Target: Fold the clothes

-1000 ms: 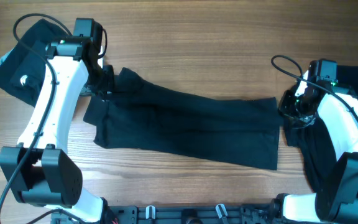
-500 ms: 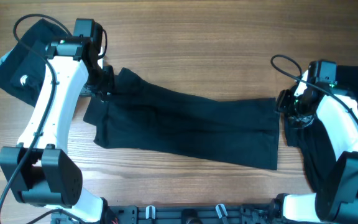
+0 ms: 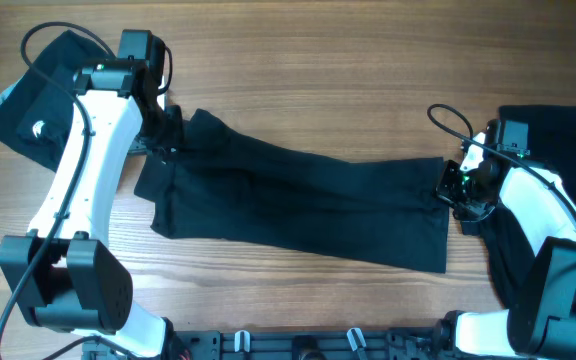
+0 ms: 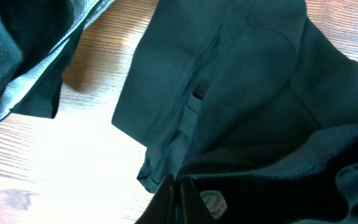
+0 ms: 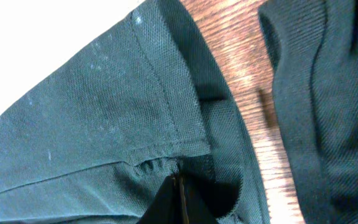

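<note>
Pinching the hem at the right end of the shirt (image 3: 298, 205), the right claw (image 3: 451, 188) was closed on fabric. The left claw (image 3: 168, 135) was clamped on its upper left corner. The shirt lay stretched across the table (image 3: 318, 60), with other black shirts (image 3: 28, 95) at both ends.

Soft, even light from above; the wrist views are less clean.
In the overhead view I see the wooden table (image 3: 308, 60) bright and sharp, with weak shadows only. The black shirt (image 3: 298, 205) is so dark that its folds almost vanish. The left wrist view is a little blurred, with wood glaring white at lower left. The right wrist view is burnt out at upper left.
</note>
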Action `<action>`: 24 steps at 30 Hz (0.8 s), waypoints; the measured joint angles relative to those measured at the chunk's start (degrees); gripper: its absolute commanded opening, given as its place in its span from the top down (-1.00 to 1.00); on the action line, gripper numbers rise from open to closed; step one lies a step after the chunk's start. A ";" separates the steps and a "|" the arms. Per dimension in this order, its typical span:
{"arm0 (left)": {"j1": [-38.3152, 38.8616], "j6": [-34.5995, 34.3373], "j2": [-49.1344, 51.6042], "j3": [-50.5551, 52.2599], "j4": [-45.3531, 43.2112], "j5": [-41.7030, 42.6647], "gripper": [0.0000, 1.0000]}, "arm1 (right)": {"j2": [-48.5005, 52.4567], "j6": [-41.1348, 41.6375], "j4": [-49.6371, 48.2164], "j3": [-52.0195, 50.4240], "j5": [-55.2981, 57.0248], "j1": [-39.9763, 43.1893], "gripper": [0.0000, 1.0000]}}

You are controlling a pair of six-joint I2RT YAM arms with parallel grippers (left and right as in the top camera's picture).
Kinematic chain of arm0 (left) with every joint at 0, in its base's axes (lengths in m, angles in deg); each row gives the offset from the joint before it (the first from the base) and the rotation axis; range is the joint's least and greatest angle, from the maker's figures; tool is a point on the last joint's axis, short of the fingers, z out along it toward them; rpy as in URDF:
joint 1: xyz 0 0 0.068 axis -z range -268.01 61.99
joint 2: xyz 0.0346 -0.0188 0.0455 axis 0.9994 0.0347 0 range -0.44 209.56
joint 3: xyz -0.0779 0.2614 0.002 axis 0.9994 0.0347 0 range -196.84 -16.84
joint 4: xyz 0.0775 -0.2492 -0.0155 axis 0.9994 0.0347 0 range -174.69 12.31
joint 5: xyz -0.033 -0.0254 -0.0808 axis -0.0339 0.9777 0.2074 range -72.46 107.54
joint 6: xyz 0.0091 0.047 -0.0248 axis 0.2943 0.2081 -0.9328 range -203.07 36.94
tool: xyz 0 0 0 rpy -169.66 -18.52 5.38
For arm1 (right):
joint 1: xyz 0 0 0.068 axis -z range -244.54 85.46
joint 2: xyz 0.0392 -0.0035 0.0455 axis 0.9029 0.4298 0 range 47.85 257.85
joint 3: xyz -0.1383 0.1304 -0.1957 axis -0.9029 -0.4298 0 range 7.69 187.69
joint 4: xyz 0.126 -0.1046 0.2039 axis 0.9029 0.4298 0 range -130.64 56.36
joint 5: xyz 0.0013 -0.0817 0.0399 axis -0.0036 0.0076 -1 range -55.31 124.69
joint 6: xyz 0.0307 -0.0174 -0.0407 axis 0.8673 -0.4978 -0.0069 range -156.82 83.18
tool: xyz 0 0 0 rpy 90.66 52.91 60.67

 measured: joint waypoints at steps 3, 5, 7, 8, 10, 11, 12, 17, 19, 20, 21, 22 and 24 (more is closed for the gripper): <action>0.00 0.00 0.00 0.00 0.02 -0.83 0.92 | -0.57 -0.46 1.01 0.11 -0.37 0.00 0.91; -0.04 0.00 0.00 0.00 0.07 -1.44 0.92 | -3.17 -0.59 2.54 1.07 0.00 -0.02 0.91; -0.17 0.00 -0.02 0.00 0.11 -1.57 0.92 | -5.62 -0.13 3.54 1.57 1.03 -0.02 0.91; -0.31 0.02 -0.02 0.00 0.11 -1.70 0.92 | -7.67 0.11 4.42 1.77 1.73 -0.02 0.92; -0.70 0.02 -0.09 0.00 0.13 -1.90 0.92 | -11.63 1.14 6.99 2.12 3.41 -0.02 0.92; -0.81 0.00 -0.15 0.00 0.17 -1.92 0.92 | -12.70 2.21 8.09 2.27 3.98 -0.02 0.91; -0.85 0.00 -0.20 0.00 0.26 -1.92 0.92 | -13.94 2.64 10.29 2.45 5.09 -0.02 0.91; -0.85 0.00 -0.26 0.00 0.59 -1.92 0.92 | -13.90 4.85 15.19 2.16 7.76 -0.02 0.85; -0.85 0.00 -0.28 0.00 0.92 -1.92 0.88 | -13.81 5.70 15.98 2.08 8.79 -0.02 0.84; -0.85 0.00 -0.28 0.00 0.96 -1.92 0.85 | -13.77 5.90 16.17 2.08 8.98 -0.02 0.74; -0.85 0.00 -0.28 0.00 0.96 -1.92 0.80 | -13.75 5.97 16.68 2.08 9.25 -0.02 0.32; -0.85 0.00 -0.28 0.00 0.96 -1.95 0.74 | -13.75 6.23 17.35 2.08 9.42 -0.02 0.03; -0.85 -0.04 -0.28 0.00 0.98 -2.14 0.66 | -13.75 6.67 18.12 2.03 9.88 -0.02 -0.71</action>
